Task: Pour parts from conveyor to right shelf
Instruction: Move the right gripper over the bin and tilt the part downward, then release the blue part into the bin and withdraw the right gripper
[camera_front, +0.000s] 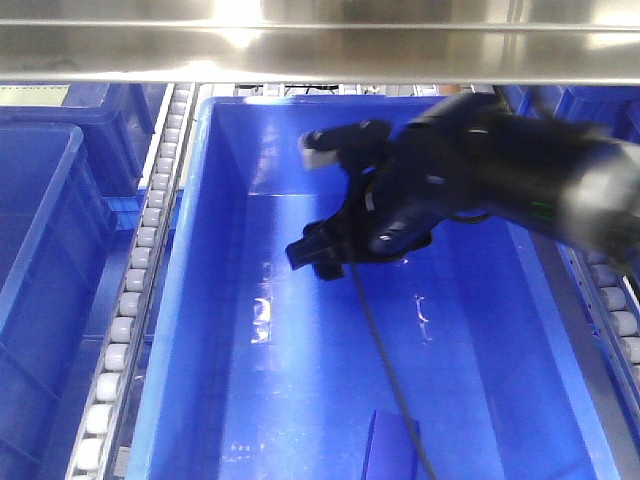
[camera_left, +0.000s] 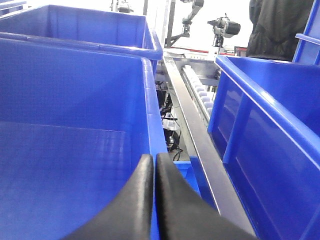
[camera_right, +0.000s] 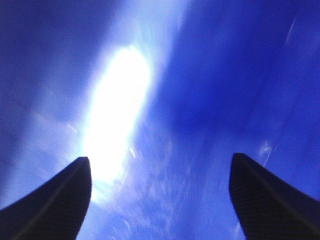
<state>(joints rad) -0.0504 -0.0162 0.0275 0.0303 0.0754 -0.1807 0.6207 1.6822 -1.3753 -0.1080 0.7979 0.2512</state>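
**Desk:** What does the front view show?

**Photographer:** The right gripper (camera_front: 318, 200) reaches in under the steel top rail of the right shelf (camera_front: 320, 50) and hangs inside the central blue crate (camera_front: 230, 200), above its glossy floor. A roller rail (camera_front: 140, 290) runs along the crate's left side, and a second blue crate (camera_front: 40, 260) sits beyond that rail.

**Desk:** Is it carrying anything?

**Photographer:** No. In the right wrist view its fingers (camera_right: 55, 200) stand wide apart, with only blue crate floor and a bright glare between them. The left gripper (camera_left: 154, 165) is pressed closed, fingertips meeting with nothing between them, and it sits at the rim of a left-hand crate (camera_left: 75, 125), beside the steel rail (camera_left: 200, 140) that separates it from the neighbouring crate (camera_left: 270, 125).

**Desk:** Where are the parts?

**Photographer:** A blue block-like shape (camera_front: 390, 445) lies on the floor of the central crate, at the near edge, below the gripper. It may be one of the parts, though it is cut off by the frame and I cannot be sure. The conveyor is not in any view.

**Desk:** So which step is this?

**Photographer:** I judge it the release end of a delivery: an open, empty gripper over the crate. The next move likely calls for lifting the right arm clear of the crate wall and top rail without snagging the trailing cable (camera_front: 385, 360), then returning to the conveyor.
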